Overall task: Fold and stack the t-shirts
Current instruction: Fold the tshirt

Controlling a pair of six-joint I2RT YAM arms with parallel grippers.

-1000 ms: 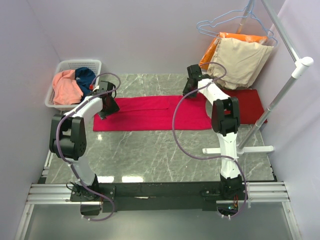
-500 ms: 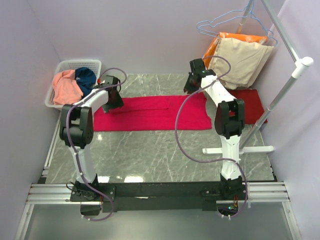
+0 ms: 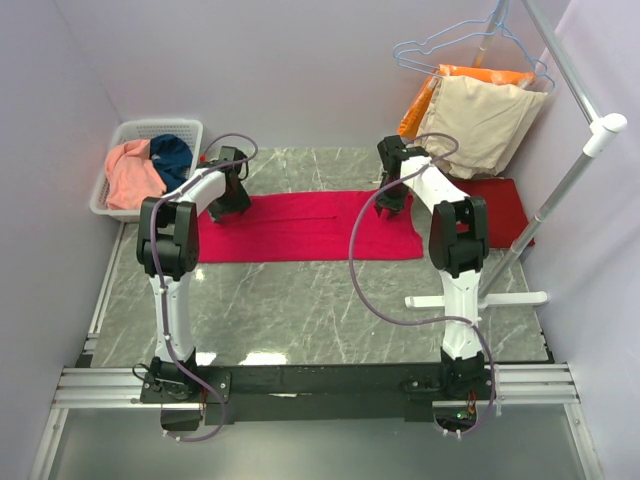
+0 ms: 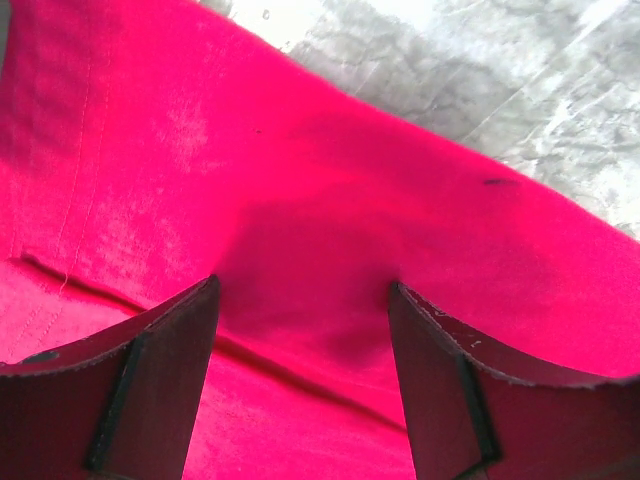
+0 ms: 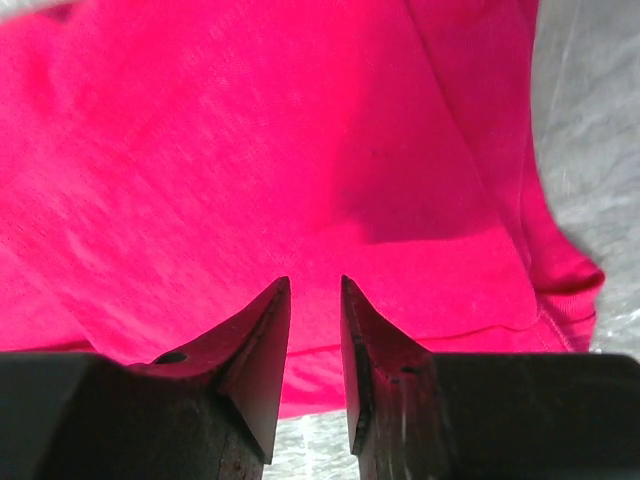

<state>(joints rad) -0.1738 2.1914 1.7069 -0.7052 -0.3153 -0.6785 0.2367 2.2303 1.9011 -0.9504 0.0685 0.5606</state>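
A bright crimson-red t-shirt (image 3: 310,225) lies folded into a long flat strip across the marble table. My left gripper (image 3: 232,200) hovers over its far left end, jaws wide apart and empty; in the left wrist view (image 4: 305,285) only the crimson cloth (image 4: 300,170) lies under them. My right gripper (image 3: 392,203) is over the far right end. Its jaws (image 5: 315,282) stand a narrow gap apart, with nothing between them and the crimson cloth (image 5: 250,150) beneath. A darker red t-shirt (image 3: 500,205) lies at the right. Salmon-pink (image 3: 130,175) and teal-blue (image 3: 172,155) t-shirts sit in the basket.
A white basket (image 3: 160,127) stands at the back left. At the back right, beige (image 3: 480,125) and orange (image 3: 470,75) garments hang on wire hangers from a white rack. Its foot (image 3: 480,298) rests on the table near my right arm. Lilac walls close in on three sides.
Both grippers have opened wider. The left one moved right and farther back along the shirt's left end. The right one came nearer over the shirt's right end.
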